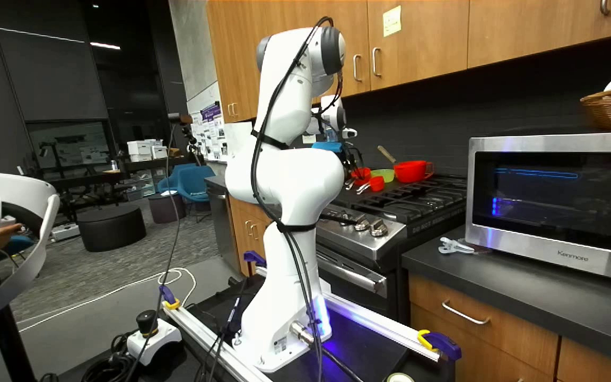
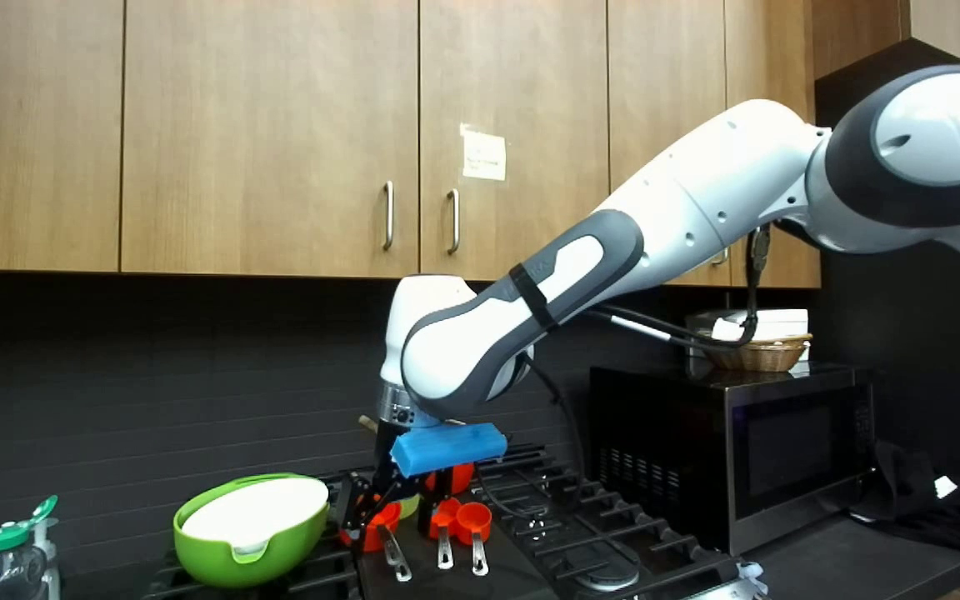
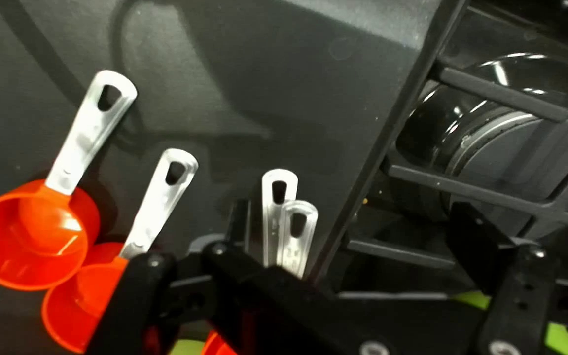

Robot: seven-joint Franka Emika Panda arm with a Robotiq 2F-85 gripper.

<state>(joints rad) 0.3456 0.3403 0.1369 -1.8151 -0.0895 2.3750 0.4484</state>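
My gripper [image 3: 358, 231] is open and empty, its fingers wide apart above the dark griddle plate [image 3: 274, 84] on the stove. Two overlapping silver handles [image 3: 296, 241] lie between the fingers, closer to the left finger in the wrist view. Their red cup [image 2: 382, 530] is mostly hidden by the gripper in the wrist view. In an exterior view the gripper [image 2: 395, 507] stands low around this cup; contact cannot be told. Two more red measuring cups with silver handles, one larger [image 3: 32, 236] and one smaller [image 3: 84, 301], lie beside the left finger, outside the jaws.
A green bowl [image 2: 313, 533] with a white inside stands beside the gripper. A red pot [image 1: 411, 171] and a light green bowl [image 1: 385, 174] stand behind the cups. Black stove grates [image 3: 471, 190] flank the plate. A microwave [image 2: 797, 467] and upper cabinets [image 2: 272, 133] are nearby.
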